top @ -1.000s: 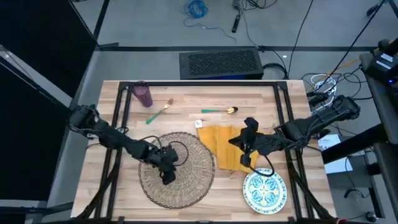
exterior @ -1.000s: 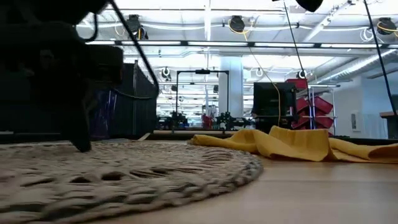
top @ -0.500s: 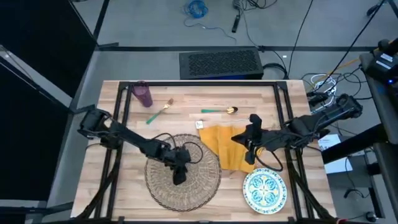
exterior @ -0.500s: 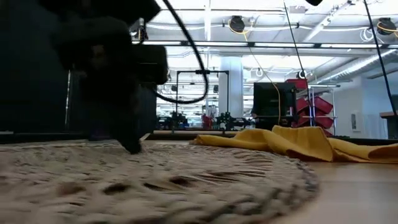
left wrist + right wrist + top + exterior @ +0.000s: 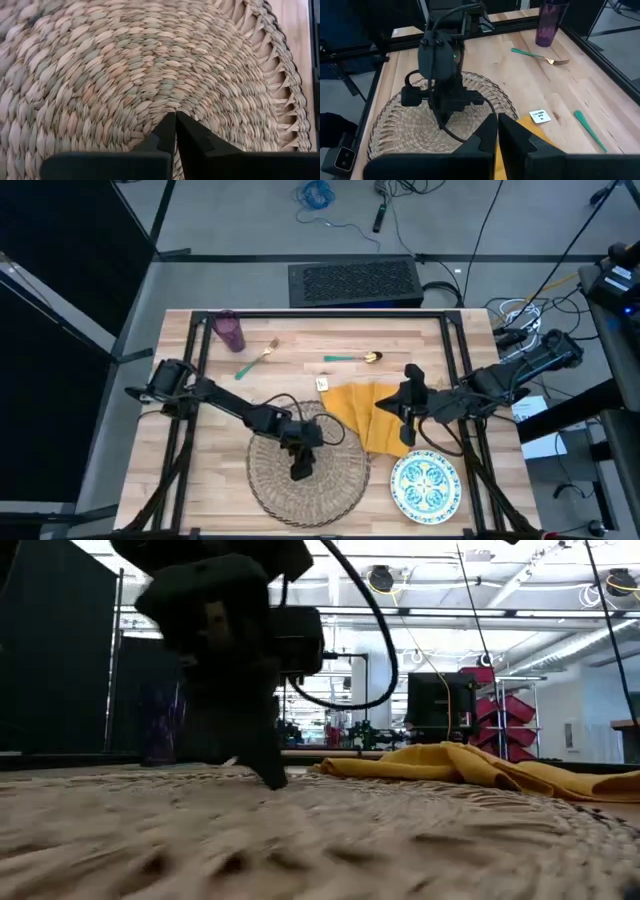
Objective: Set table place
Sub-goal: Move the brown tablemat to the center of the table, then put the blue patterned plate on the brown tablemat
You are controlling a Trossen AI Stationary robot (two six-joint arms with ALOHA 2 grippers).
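A: Where is the left gripper (image 5: 299,471) and what is it doing?

B: It is down on the woven placemat (image 5: 310,480), tips pressed together with the weave at their point; the left wrist view shows its fingers (image 5: 167,131) meeting with no gap. Whether they pinch a strand I cannot tell.

A: What has changed from a second ago?

B: The placemat has slid along the desk (image 5: 300,345) toward its right side. It lay near the middle of the front-left half; now its rim touches the mustard napkin (image 5: 372,412) and sits near the front edge. The left gripper travelled with it.

A: And the right gripper (image 5: 405,430)?

B: Over the napkin's right part, fingers together with nothing visibly between them. It has drifted slightly to the right.

A: The other pieces?

B: The plate (image 5: 425,484) sits at the front right corner, just beside the placemat. The purple cup (image 5: 230,332) stands at the back left corner, the fork (image 5: 257,360) near it, the spoon (image 5: 354,358) by the back edge's middle. A small white tag (image 5: 539,116) lies beside the napkin.
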